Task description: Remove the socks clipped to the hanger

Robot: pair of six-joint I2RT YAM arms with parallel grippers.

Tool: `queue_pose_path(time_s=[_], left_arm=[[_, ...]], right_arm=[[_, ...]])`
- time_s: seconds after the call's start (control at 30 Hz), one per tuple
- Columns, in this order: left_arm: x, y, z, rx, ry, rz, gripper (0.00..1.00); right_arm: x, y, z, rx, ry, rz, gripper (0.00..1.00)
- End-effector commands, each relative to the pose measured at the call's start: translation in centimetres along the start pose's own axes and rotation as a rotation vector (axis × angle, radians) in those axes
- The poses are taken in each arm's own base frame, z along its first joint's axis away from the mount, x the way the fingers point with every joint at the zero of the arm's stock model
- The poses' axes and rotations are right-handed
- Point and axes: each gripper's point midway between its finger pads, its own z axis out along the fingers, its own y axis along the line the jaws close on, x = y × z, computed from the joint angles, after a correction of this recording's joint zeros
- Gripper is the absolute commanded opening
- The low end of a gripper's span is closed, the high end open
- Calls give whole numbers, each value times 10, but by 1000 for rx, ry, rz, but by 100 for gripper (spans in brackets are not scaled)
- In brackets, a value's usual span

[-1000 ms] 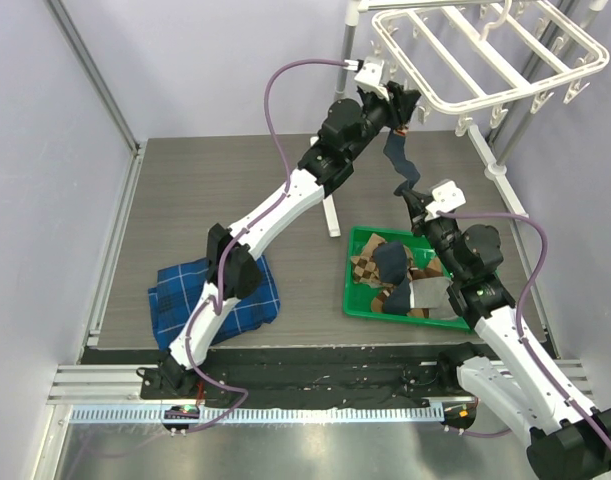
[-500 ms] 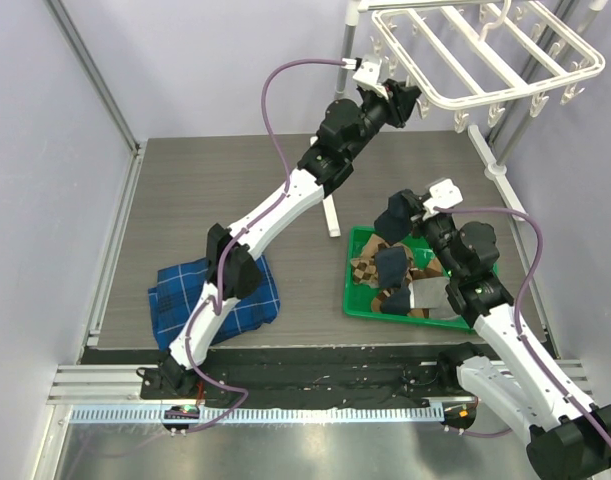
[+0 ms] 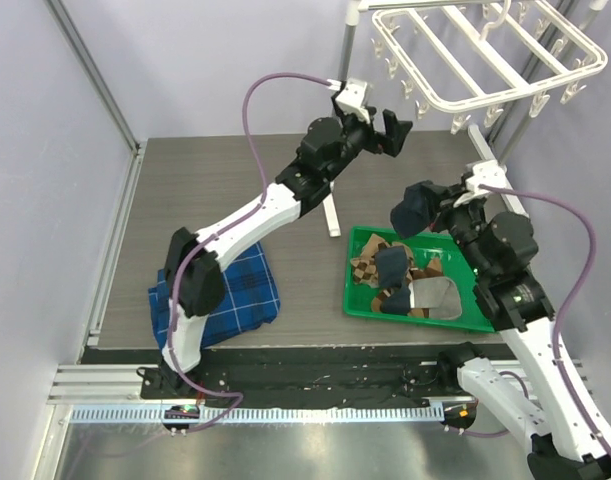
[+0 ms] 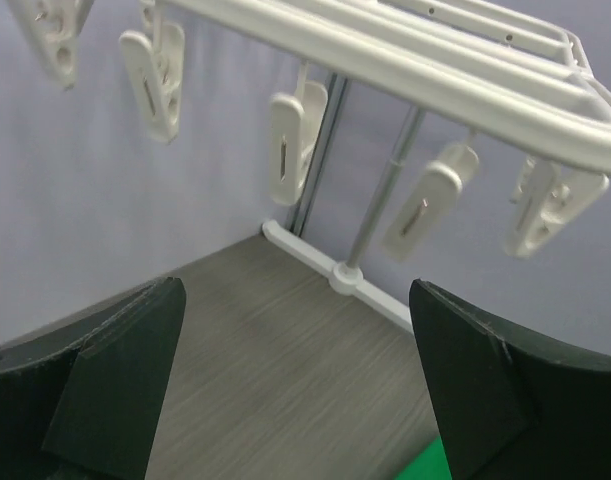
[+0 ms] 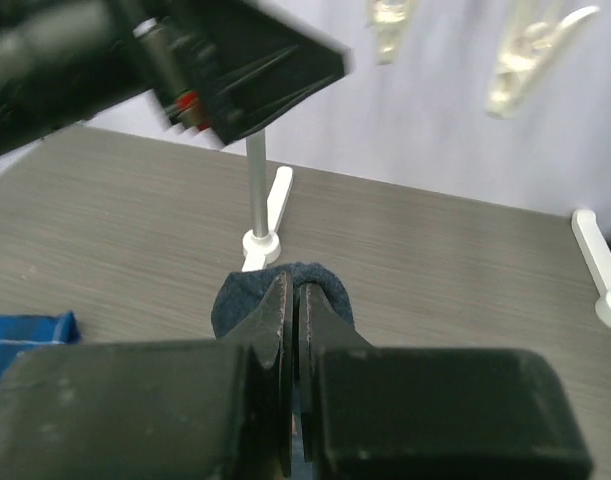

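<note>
Navy knit, bunched into a soft ball: the dark sock (image 3: 413, 208) sits pinched in my right claw (image 5: 293, 300), jaws closed tight on a fold of it, up in the air near the far edge of the green tray (image 3: 351, 270). The other socks (image 3: 370, 272) lie heaped in that tray, brown diamonds, grey and more navy among them. My left claw (image 3: 385, 132) stands wide and empty just below a corner of the white plastic hanger (image 4: 415, 70), and the clips (image 4: 290, 150) that I can see there dangle with nothing in them. I judge the sock to be light and quite limp, with no stiffness to steer by, so it will sag to either side of wherever it is gripped. Fabric like this should cling to the pads rather than slide, and a pinch through a doubled fold looks secure enough. Nothing about it is fragile. The one risk I see is a trailing end draping over the tray's rim.
</note>
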Motion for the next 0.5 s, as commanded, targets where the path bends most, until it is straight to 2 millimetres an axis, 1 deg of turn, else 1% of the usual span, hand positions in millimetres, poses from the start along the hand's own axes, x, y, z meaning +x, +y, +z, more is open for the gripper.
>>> queue_pose_path(time_s=[0.0,0.03,0.07,0.1,0.13,0.17,0.23,0.27,0.33,0.37,0.4,0.43,0.47], left_arm=[[-66,-5,-45,-21,-89,13,100],[-85,-9,-60,-19,-114,8,100],[-67,-3,-68,-35,-68,1,100],[-68,-2,-76,-46,-59,-5,100],[-79,-3,-87,-48,-66,-5,100],[-64,2,-98,-70,-4,-5,100],[-60,7,-113,-97,30,-15,100],[-56,8,-130,-103,61,-21,100],[-51,8,-146,-102,91,-25,100],[-43,10,-161,-110,130,-28,100],[-41,9,-170,-109,147,-36,100],[-28,10,-180,-108,187,-36,100],[-15,13,-190,-116,243,-31,100]], right_arm=[[-15,-10,-31,100,112,158,1],[-15,-10,-35,108,129,168,1],[-22,-11,-40,118,123,200,1],[-16,-11,-47,130,156,217,1],[-15,-11,-51,137,164,231,1],[-13,-9,-54,137,175,264,1],[3,-6,-58,139,228,295,1],[19,-5,-58,147,267,308,1],[38,-3,-56,168,305,379,1],[59,0,-56,175,350,398,2],[67,0,-55,191,353,436,4],[77,-5,-55,232,361,446,7],[101,-10,-58,285,399,458,8]])
